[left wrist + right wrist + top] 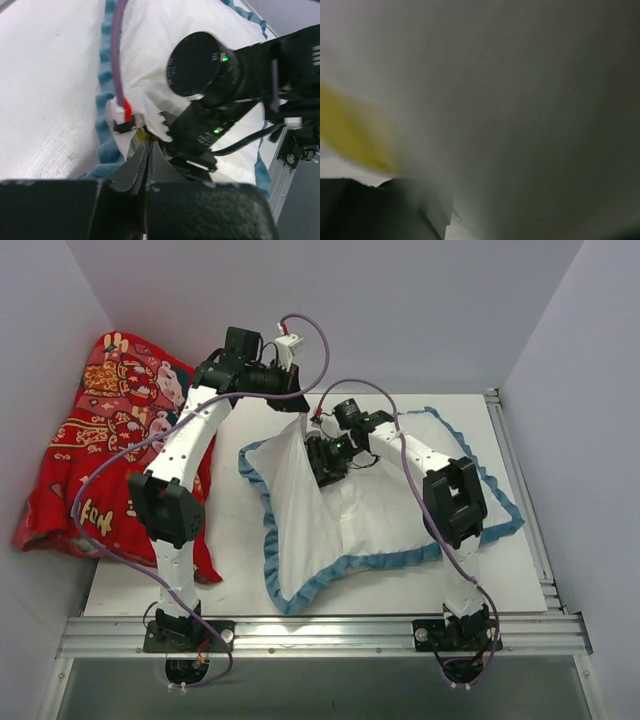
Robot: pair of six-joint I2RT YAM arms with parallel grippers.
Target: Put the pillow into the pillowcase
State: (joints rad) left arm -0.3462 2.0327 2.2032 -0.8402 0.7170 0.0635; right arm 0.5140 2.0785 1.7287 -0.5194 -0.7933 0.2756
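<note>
Seen from above, the pillowcase lies white side out across the centre and right of the worktop. Its blue frill runs round the edge, and its far-left corner is pulled up into a peak. The left gripper is shut tight on that raised edge, with a sliver of yellow showing at its tips. The right gripper presses into the fabric just below the peak. It stands partly open, and its own camera shows only blurred white cloth and a yellow streak, apparently the piping of the pillow, which is otherwise hidden. To do this step well, the left should probably hold the opening high and taut while the right pushes the pillow deep toward the near-right corner. A red cloth lies bunched at the left edge.
</note>
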